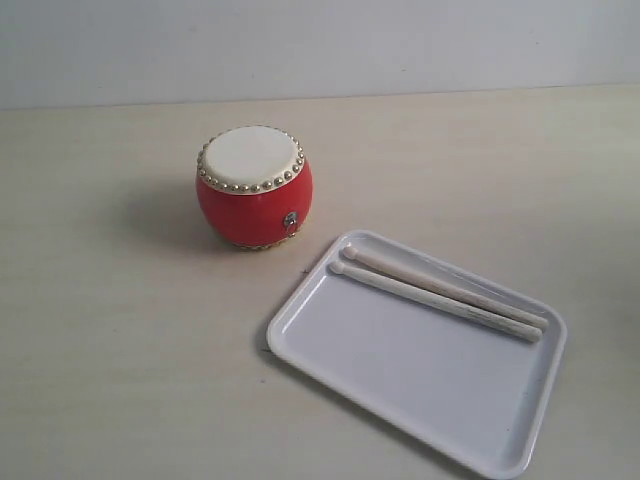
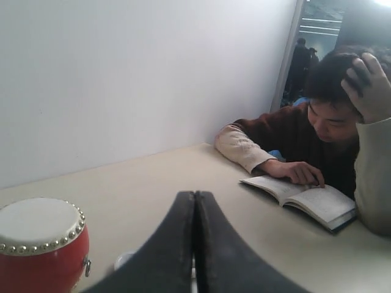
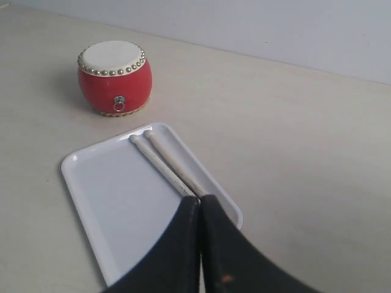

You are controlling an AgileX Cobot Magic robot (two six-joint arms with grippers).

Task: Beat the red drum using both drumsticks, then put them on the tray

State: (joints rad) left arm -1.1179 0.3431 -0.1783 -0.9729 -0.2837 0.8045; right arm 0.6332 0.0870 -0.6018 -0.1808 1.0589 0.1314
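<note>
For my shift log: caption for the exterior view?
Two pale wooden drumsticks lie side by side in the white rectangular tray beside the red barrel drum.

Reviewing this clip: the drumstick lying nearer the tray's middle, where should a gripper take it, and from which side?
Probably mid-shaft, from straight above, jaws across it. That drumstick lies flat in the tray, tip toward the red drum; the other drumstick lies tight alongside, so one finger would have little room there.
</note>
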